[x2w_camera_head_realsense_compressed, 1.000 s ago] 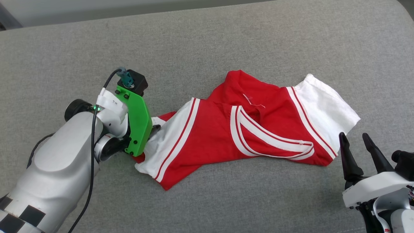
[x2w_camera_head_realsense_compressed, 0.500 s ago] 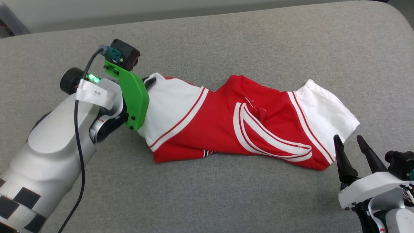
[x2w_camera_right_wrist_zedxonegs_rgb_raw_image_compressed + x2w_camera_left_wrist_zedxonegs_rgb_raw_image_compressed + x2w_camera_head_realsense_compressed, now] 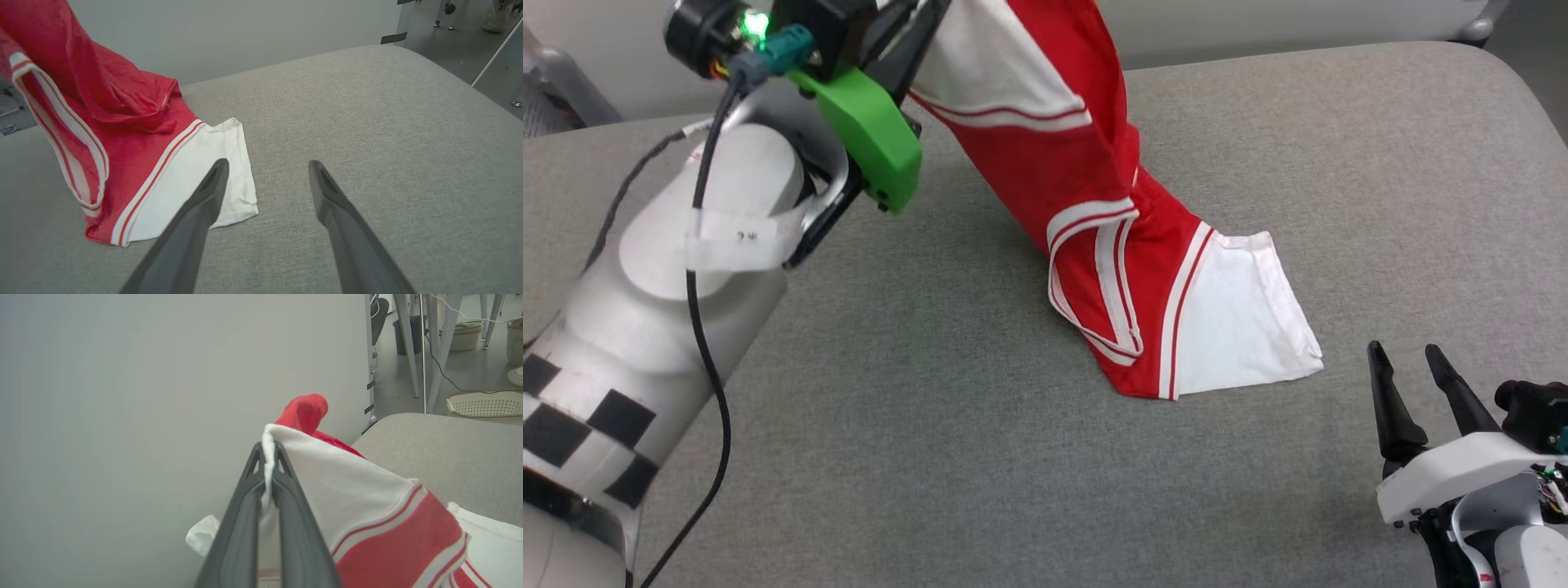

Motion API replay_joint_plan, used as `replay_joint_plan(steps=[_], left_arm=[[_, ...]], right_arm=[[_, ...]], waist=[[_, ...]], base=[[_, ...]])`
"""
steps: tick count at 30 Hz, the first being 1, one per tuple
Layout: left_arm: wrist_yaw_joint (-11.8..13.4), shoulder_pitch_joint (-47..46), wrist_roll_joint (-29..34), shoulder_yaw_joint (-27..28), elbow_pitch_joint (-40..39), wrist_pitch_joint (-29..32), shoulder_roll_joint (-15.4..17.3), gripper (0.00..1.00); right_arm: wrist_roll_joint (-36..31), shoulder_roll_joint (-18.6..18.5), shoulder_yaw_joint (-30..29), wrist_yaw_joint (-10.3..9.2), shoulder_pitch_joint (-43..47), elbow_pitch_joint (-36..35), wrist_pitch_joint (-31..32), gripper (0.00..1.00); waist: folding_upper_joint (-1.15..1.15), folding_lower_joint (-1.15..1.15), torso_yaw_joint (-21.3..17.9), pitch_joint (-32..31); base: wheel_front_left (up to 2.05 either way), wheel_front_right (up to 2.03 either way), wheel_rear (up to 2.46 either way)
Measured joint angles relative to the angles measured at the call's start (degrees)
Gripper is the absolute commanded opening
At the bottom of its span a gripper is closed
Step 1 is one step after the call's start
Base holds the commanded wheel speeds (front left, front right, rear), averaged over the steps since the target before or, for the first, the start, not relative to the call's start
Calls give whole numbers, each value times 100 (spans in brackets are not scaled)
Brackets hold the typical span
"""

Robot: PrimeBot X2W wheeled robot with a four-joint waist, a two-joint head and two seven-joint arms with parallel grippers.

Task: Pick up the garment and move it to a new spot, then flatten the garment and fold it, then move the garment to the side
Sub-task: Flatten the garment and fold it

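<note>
Shirt [image 3: 1045, 163] hangs from the left hand [image 3: 267, 451], clamped on a white sleeve to lift it clear; its lower sleeve rests on the grey worktop [image 3: 915, 425]. Nearby hovers the right hand [image 3: 1403, 351], jaws apart.

The garment [image 3: 1054, 171] is showing as soft, matt cloth, creasing finely. The grey cushion [image 3: 931, 408] beneath is looking coarse, woven and matt. On the left, the green bracket [image 3: 874, 139] is gleaming like smooth plastic. The right gripper [image 3: 1403, 351] is looking like matt dark plastic.
</note>
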Motion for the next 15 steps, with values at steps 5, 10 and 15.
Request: replay_joint_plan(steps=[5,10,15], left_arm=[[0,911,-341,-441,-220,-130,392,0],[0,1875,-483,-595,-480,-213,740,0],[0,2508,-293,-886,-563,-220,917,0]], right_arm=[[-10,45,-48,0,48,-16,1,100],[-43,46,-109,0,116,-21,10,100],[-64,42,-148,0,125,8,54,100]], waist=[[0,0,168,-25],[0,0,373,-17],[0,0,577,-19]], base=[[0,0,0],[0,0,0],[0,0,0]])
